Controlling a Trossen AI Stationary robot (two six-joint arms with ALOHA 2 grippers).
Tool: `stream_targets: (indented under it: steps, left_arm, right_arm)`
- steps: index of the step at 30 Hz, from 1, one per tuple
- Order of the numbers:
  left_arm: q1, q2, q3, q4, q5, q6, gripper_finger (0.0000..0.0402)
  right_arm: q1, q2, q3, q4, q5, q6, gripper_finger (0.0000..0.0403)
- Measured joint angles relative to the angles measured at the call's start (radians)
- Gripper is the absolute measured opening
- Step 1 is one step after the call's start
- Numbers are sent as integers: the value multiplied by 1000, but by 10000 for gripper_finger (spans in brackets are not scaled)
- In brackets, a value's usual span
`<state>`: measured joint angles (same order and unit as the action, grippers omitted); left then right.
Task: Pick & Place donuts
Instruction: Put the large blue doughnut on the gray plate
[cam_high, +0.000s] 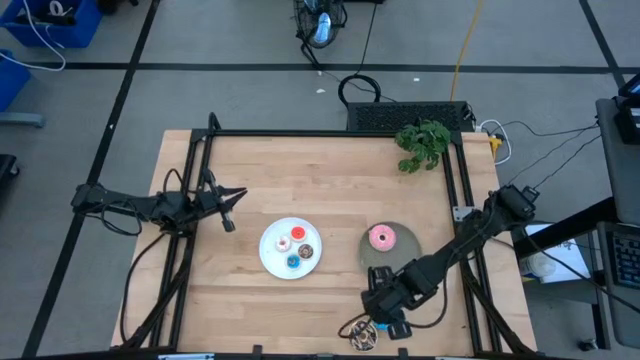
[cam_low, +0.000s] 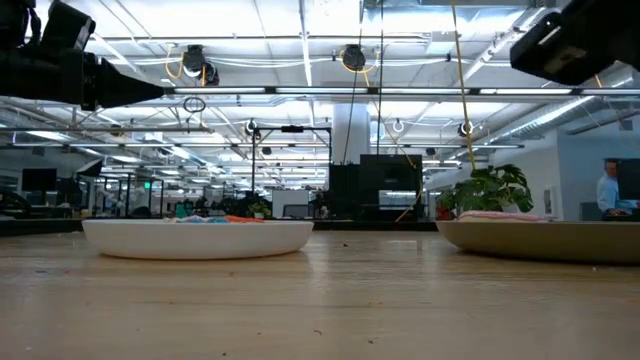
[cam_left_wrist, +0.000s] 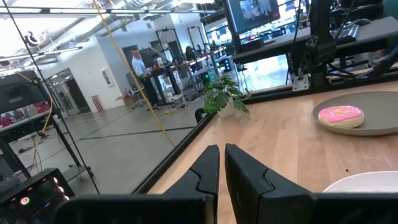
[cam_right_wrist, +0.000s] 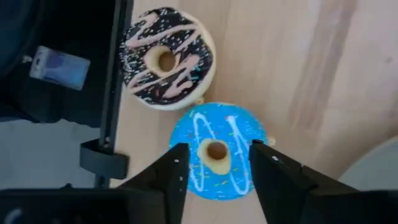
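Note:
My right gripper (cam_right_wrist: 216, 169) is open near the table's near edge (cam_high: 385, 312), pointing down over the larger blue sprinkled donut (cam_right_wrist: 217, 134), one finger on each side of it. I cannot tell whether the fingers touch it. The larger brown donut (cam_right_wrist: 166, 57) lies flat right beside it at the table edge (cam_high: 360, 335). The larger pink donut (cam_high: 381, 237) lies on the grey plate (cam_high: 403, 255). The tiny donuts, red (cam_high: 283, 243), pink-white (cam_high: 298, 235), brown (cam_high: 306, 250) and blue (cam_high: 293, 261), lie on the white plate (cam_high: 270, 255). My left gripper (cam_high: 228, 212) is shut and hovers left of the white plate.
A small green plant (cam_high: 423, 143) stands at the far right corner. Black frame rails (cam_high: 190, 190) run along the table's left and right sides. Bare wood lies between the plates and the far edge. A person (cam_left_wrist: 138, 62) stands in the room far beyond the table.

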<state>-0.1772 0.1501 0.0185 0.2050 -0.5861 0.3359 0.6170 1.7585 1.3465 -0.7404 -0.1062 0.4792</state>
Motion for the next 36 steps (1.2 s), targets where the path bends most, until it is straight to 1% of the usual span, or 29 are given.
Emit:
stream_targets:
  steps: [5,8,11,16,20,28,32,36]
  left_arm:
    - [0,0,0,0,0,2,33]
    - [0,0,0,0,0,2,33]
    - [0,0,0,0,0,2,33]
    - [0,0,0,0,0,2,33]
    - [0,0,0,0,0,6,33]
    - [0,0,0,0,-1,9,33]
    - [0,0,0,-2,-1,9,33]
    - [0,0,0,-12,-2,9,33]
  right_arm:
    - [15,0,-46,12,12,3,197]
    - [28,0,-67,27,53,-3,212]
    - [29,0,-96,47,60,-13,220]
    - [50,0,-143,111,108,-5,220]
    - [63,4,-175,134,112,-4,218]
    - [68,26,-182,178,156,-18,217]
    - [73,75,-182,212,150,-36,217]
    - [72,111,-178,201,134,-25,217]
